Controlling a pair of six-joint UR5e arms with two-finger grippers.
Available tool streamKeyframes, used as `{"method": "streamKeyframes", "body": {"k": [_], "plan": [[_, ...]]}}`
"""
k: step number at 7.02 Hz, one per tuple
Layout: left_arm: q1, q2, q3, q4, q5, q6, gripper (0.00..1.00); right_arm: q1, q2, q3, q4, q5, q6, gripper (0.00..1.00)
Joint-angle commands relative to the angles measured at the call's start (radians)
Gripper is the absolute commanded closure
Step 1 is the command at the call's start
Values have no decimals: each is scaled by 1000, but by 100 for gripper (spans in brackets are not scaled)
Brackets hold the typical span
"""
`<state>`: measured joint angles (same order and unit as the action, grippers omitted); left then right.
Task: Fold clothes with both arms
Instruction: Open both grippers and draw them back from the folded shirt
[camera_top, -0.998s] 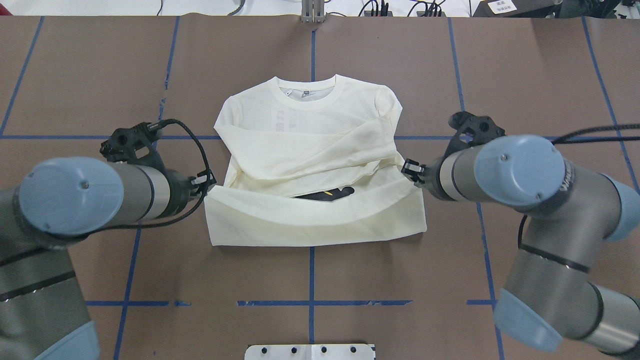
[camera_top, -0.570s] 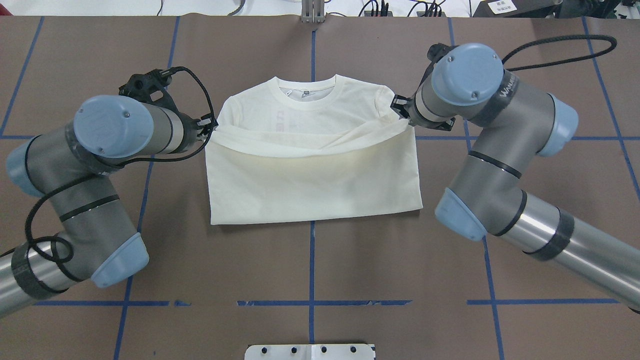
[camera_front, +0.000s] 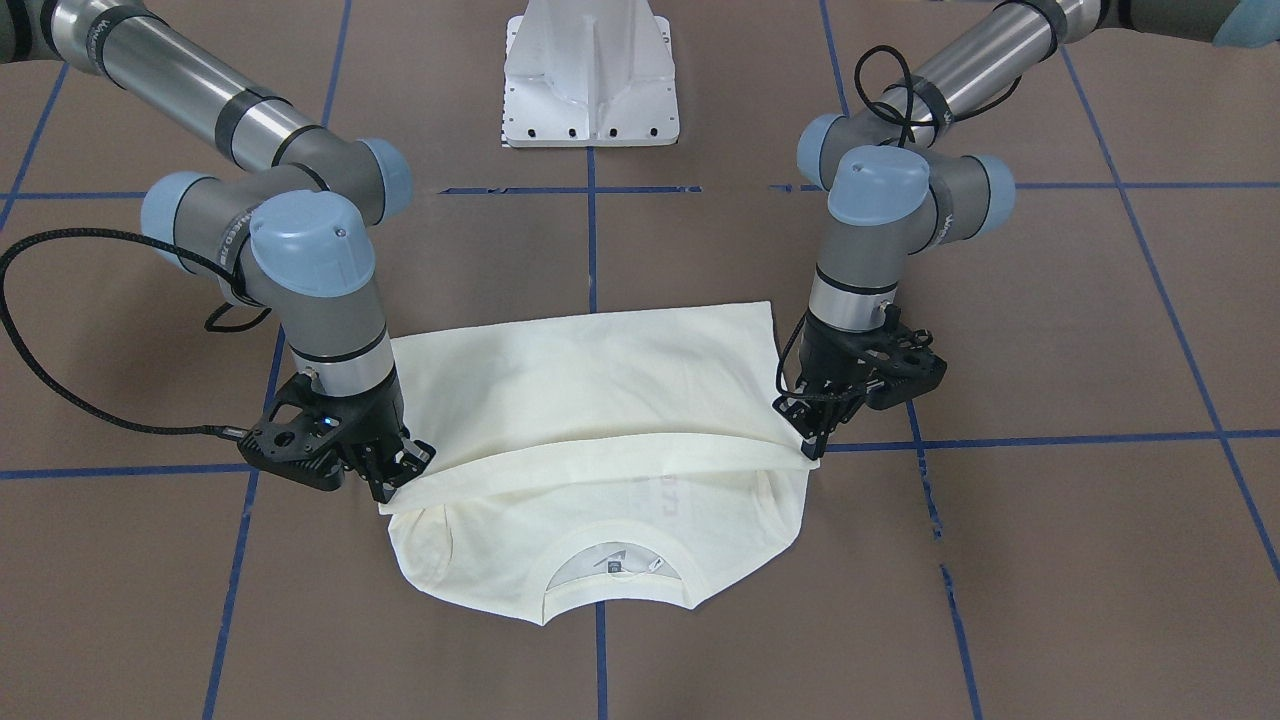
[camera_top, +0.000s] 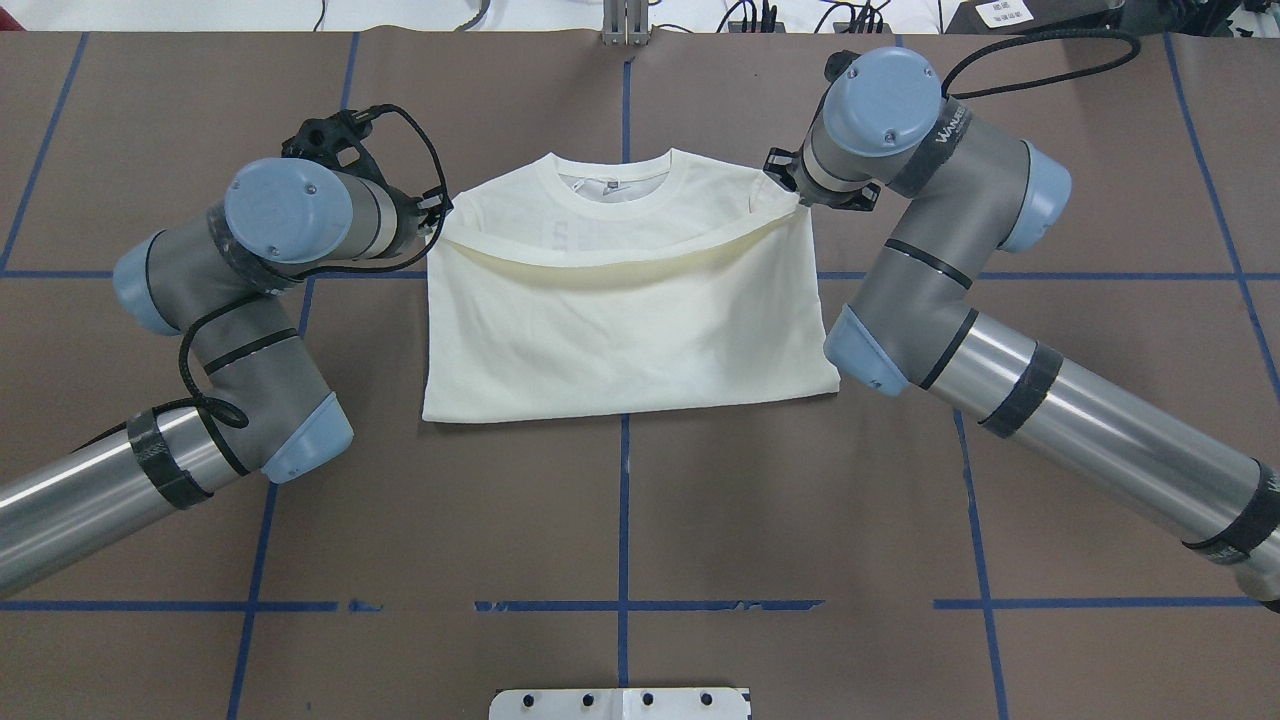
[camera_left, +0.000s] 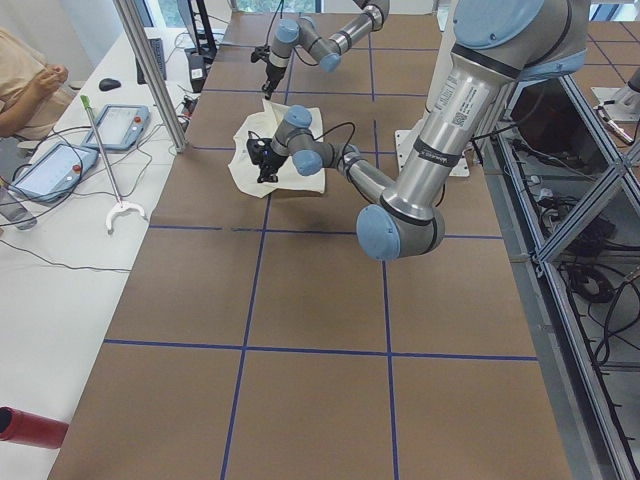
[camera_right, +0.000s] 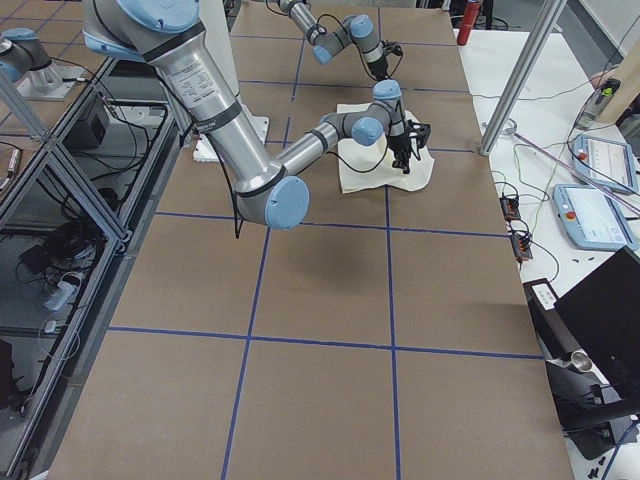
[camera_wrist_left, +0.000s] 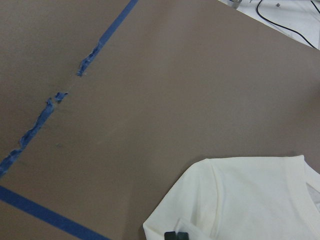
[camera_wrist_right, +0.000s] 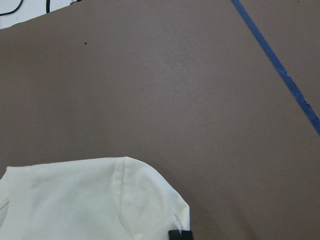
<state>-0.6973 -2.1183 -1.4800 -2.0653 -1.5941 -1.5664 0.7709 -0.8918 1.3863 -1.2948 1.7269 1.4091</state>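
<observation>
— Where is the shirt?
— The cream T-shirt (camera_top: 620, 330) lies on the table (camera_top: 150, 100), folded in half. Your left gripper (camera_top: 435, 215) and right gripper (camera_top: 797, 195) each pinch one hem corner, raised just over the shoulders.
— How do I finish?
— Lower both corners together, level, with the hem just below the collar (camera_top: 615, 187); open only then.

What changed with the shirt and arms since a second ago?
Both arms swept away from the robot. The left gripper and right gripper, each pinching a hem corner, carried the near edge of the T-shirt over the crossed sleeves almost to the collar, hiding the dark print. The fold line moved forward too. Nothing was released; the collar kept its place on the table.
</observation>
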Motion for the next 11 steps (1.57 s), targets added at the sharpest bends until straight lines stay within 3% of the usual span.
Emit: {"method": "streamKeyframes", "body": {"k": [1, 2, 4, 5, 6, 7, 8, 9, 10, 11], "plan": [[-1, -12, 29, -24, 0, 17, 100, -1, 16, -68, 42, 0, -4, 100], [-2, -12, 30, -24, 2, 19, 100, -1, 16, -69, 43, 0, -5, 100], [-2, -12, 69, -57, 2, 19, 87, 1, 19, -76, 43, 0, -7, 100], [-2, -12, 76, -65, 2, 19, 86, 1, 19, -76, 43, -1, -7, 74], [-2, -14, 76, -68, 0, 19, 76, -5, 20, -76, 43, -9, -7, 14], [-5, -12, 73, -75, 0, 41, 75, -4, 20, -69, 61, -7, -1, 0], [-11, -11, 66, -96, -1, 78, 75, 5, 13, -55, 116, 12, 7, 0], [-20, 4, -21, -104, -9, 80, 75, 7, -78, 47, 124, 29, 11, 0], [-21, 14, -79, -98, -30, 75, 74, -11, -186, 207, 121, 51, 45, 0], [-22, 30, -110, -99, -62, 72, 72, -50, -244, 280, 126, 45, 185, 0]]}}
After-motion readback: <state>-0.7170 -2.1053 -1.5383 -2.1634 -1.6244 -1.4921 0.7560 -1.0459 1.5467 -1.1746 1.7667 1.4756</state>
